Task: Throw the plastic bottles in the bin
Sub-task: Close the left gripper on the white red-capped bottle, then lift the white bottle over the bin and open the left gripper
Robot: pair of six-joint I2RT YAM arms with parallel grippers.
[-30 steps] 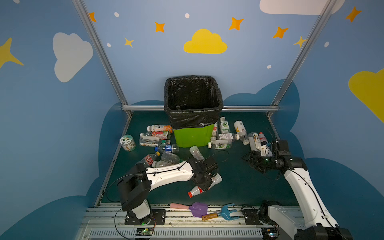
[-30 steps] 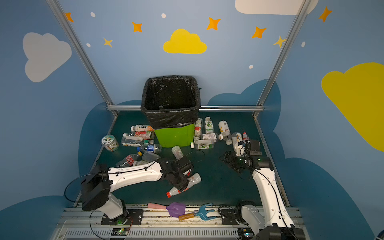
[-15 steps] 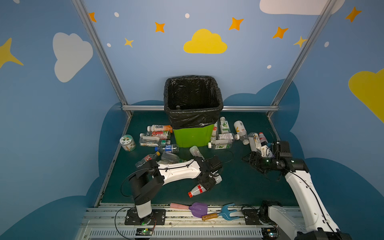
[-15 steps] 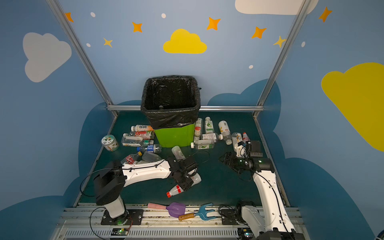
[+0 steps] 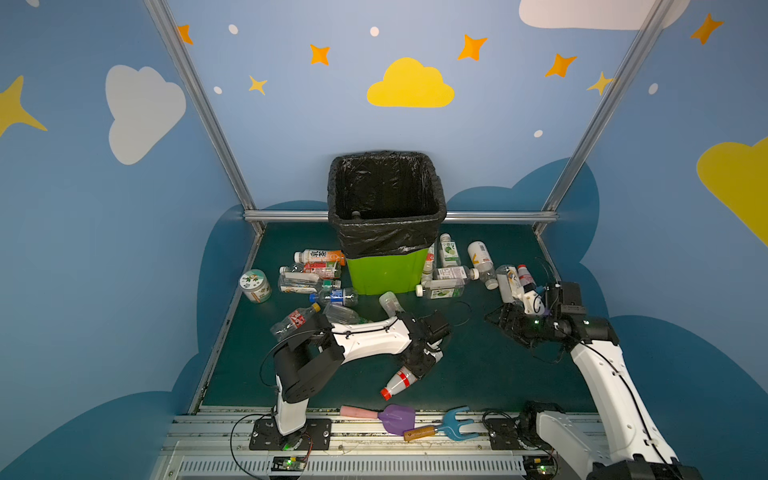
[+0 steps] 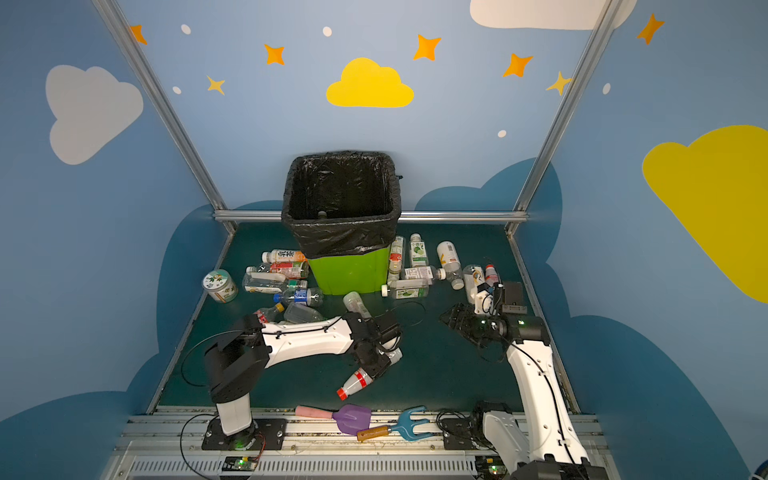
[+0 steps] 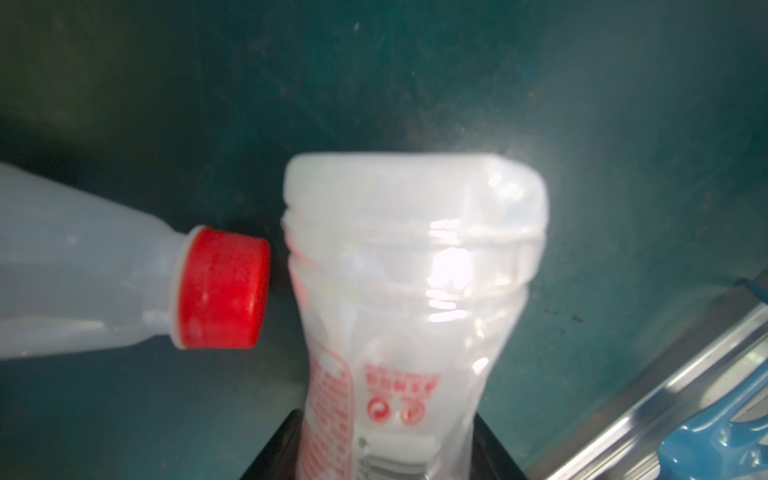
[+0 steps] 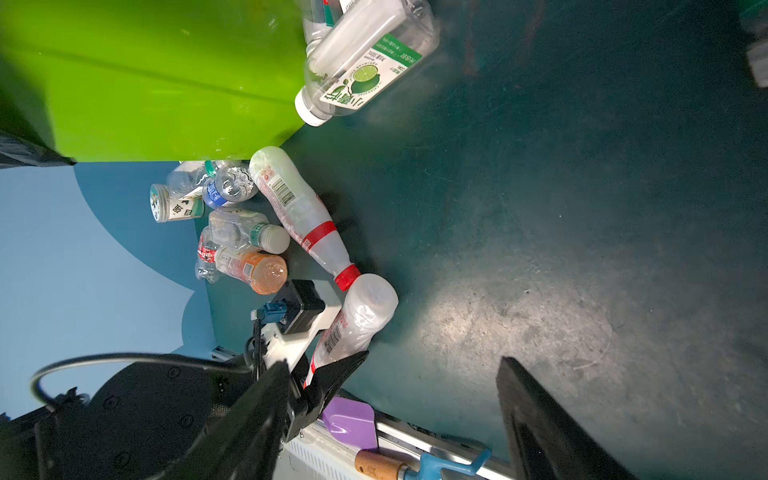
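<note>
My left gripper [image 5: 419, 365] [image 7: 388, 451] is shut on a milky white plastic bottle [image 7: 411, 257] with red print, a red band and a red cap [image 5: 385, 392], low over the green mat near the front. A second red-capped bottle [image 7: 224, 291] [image 8: 299, 212] lies with its cap by the held bottle's base. The lime-green bin [image 5: 386, 274] [image 6: 349, 274] with its black bag stands at the back middle. More bottles lie on its left [image 5: 316, 270] and right [image 5: 453, 270]. My right gripper [image 5: 498, 320] [image 8: 395, 365] hangs open and empty beside bottles [image 5: 515, 282] at the right wall.
A squat green-white jar [image 5: 255, 286] stands at the left wall. On the front rail [image 5: 478, 411] lie a purple shovel [image 5: 395, 417] with a pink handle and a blue fork [image 5: 453, 426] with a wooden handle. Blue walls enclose the mat.
The left jaws have narrowed onto the white bottle, and the left arm has sunk lower and stretched out toward it. The right arm has barely moved.
</note>
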